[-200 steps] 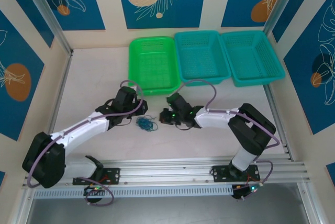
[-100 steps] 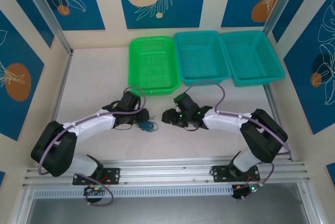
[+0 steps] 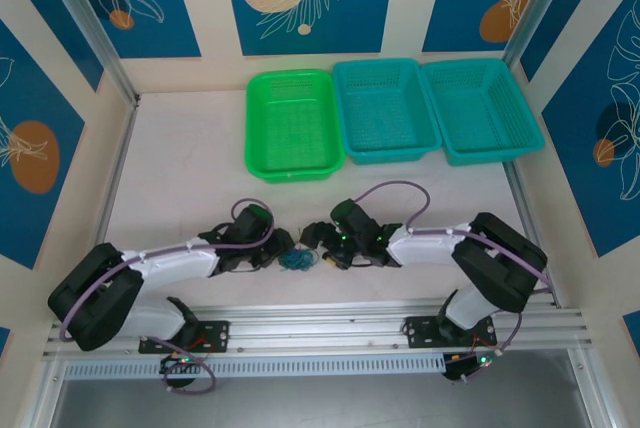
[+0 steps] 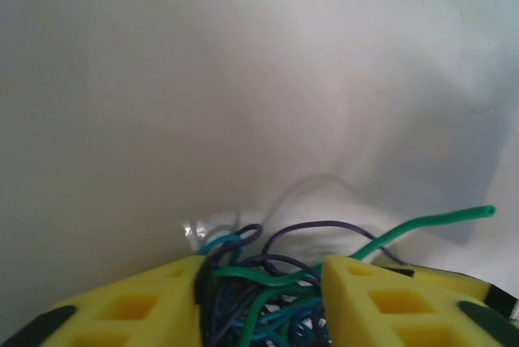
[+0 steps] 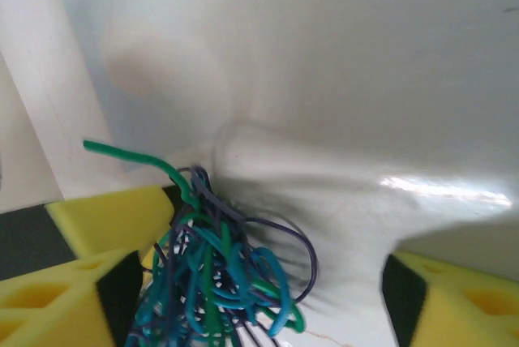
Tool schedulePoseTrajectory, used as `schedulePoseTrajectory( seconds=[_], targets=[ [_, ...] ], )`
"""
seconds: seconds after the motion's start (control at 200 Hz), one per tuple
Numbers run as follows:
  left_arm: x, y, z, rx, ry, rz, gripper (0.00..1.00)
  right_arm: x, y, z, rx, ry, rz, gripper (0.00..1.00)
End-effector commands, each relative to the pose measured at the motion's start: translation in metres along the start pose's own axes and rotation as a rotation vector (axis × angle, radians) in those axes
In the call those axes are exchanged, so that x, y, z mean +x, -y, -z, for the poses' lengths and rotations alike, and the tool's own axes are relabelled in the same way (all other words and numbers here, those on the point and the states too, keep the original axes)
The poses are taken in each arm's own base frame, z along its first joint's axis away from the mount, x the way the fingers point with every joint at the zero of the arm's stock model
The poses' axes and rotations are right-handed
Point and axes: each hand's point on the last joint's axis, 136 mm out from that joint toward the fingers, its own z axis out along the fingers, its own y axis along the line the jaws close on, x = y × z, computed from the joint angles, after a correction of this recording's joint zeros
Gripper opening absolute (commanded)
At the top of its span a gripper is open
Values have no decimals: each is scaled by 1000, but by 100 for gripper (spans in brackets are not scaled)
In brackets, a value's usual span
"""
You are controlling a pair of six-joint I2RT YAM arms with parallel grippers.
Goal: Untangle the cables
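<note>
Top external: the cables [image 3: 296,261] lie in one small clump on the desk [image 3: 180,168]. They sit between the left end effector [image 3: 270,251] and the right end effector [image 3: 320,241], close to both, and show no clear long axis.

Left wrist: the clump fills the gap between the yellow pads [image 4: 146,306]. Whether it is clamped or loose, I cannot tell.

Right wrist: the jaws stand wide apart. The clump sits beside one pad [image 5: 49,302], unclamped.

Cables [image 3: 296,261] now nearer the rail [image 3: 320,323]; left gripper [image 3: 277,248] and right gripper [image 3: 315,240] flank them
</note>
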Motion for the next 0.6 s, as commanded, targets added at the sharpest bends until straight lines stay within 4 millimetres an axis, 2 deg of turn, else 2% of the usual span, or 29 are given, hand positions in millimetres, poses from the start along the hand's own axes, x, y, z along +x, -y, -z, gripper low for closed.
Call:
schedulePoseTrajectory(
  seconds=[0.0,0.085,0.14,0.195,0.25,0.33,0.4,0.455,0.525,0.595],
  targets=[
    [-5,7,10,34,52,83,47,-6,12,17,11,61,-35,88],
    [-17,9,25,16,126,29,58,-9,12,30,10,96,-28,90],
    [-32,7,41,-35,213,-51,64,-7,9,36,2,104,-12,90],
    [-50,8,61,-79,315,-157,64,-1,4,38,-2,102,11,91],
    [-64,18,77,-97,392,-299,64,7,2,38,14,89,33,91],
    [-71,38,90,-94,412,-515,62,18,-3,31,10,65,38,91],
    [-58,60,86,-24,321,-702,61,27,-4,22,10,49,43,91],
    [-46,71,80,18,231,-773,62,30,-2,13,28,37,37,91],
    [-31,78,68,33,94,-826,62,33,-2,3,29,24,42,90],
    [-20,79,54,17,-23,-836,61,32,4,-4,53,34,50,83]
  ],
)
